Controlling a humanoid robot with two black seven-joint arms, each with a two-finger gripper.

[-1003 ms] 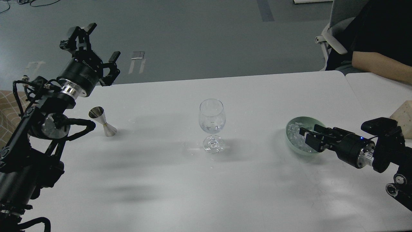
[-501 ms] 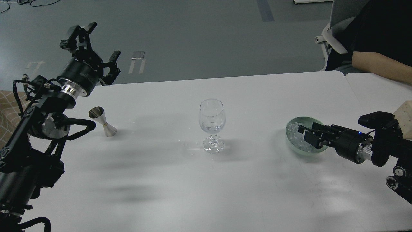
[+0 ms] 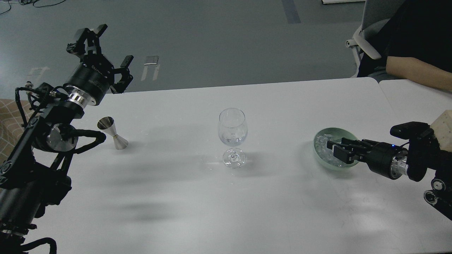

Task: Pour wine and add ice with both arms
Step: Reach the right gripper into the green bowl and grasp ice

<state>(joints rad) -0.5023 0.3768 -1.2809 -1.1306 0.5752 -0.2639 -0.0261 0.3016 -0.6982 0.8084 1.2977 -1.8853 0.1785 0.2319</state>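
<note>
Currently my right hand [image 3: 335, 150] sits low in the green bowl [image 3: 319, 156], fingers narrowly parted among the ice [image 3: 322, 143]; whether a cube is caught, I cannot tell. Left hand [image 3: 100, 49] hangs wide, empty. Close gently, lift straight.

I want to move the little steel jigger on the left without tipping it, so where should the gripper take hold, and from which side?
Grip the jigger at its narrow waist, between the two cones. It stands on its smaller cone, so a hold there probably won't slip up or down. Come in level from the left: the open left gripper is nearest, raised above and behind it.
</note>
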